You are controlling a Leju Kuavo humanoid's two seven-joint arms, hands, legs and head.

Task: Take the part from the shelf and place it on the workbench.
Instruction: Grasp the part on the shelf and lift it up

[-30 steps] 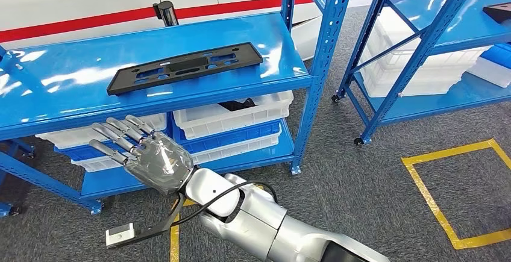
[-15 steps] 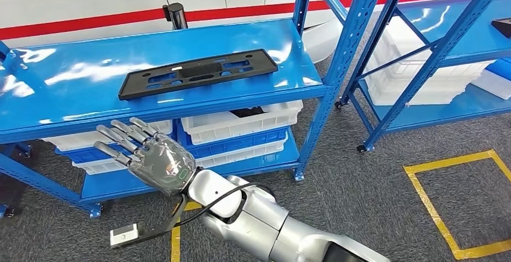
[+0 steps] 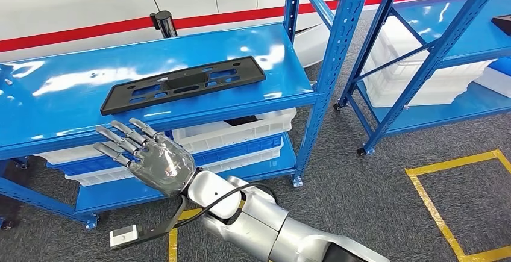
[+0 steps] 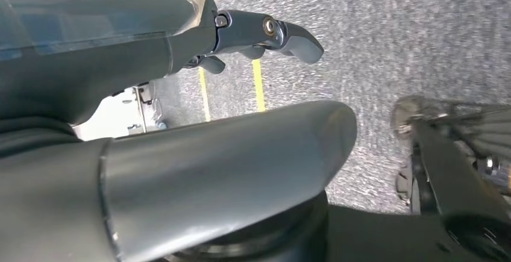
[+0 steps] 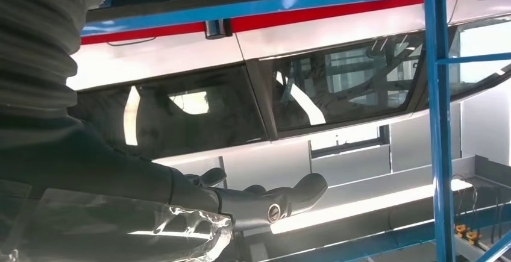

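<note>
Since the earlier frames the whole head view has shifted sideways, so the camera has moved; the part keeps its place on the shelf, and the right hand (image 3: 158,161) has stayed at about the same height, its fingertips still overlapping the shelf's front edge in the picture.

Current state:
- The part (image 3: 182,84), a flat black plate with cut-outs, lies flat on the upper deck of the blue shelf (image 3: 54,102), near the middle, untouched.
- The right hand is held below and in front of the deck edge, fingers spread and extended, holding nothing. It is apart from the part.
- The left hand (image 4: 265,33) hangs over grey floor in the left wrist view; its fingers are open with nothing in them.
- White bins (image 3: 235,126) sit on the lower shelf level.

Progress: early, in the approach phase. No grasp has been made. Remaining: raise the hand to deck level, reach in, grip the part, lift it clear, carry it to the workbench and set it down.
</note>
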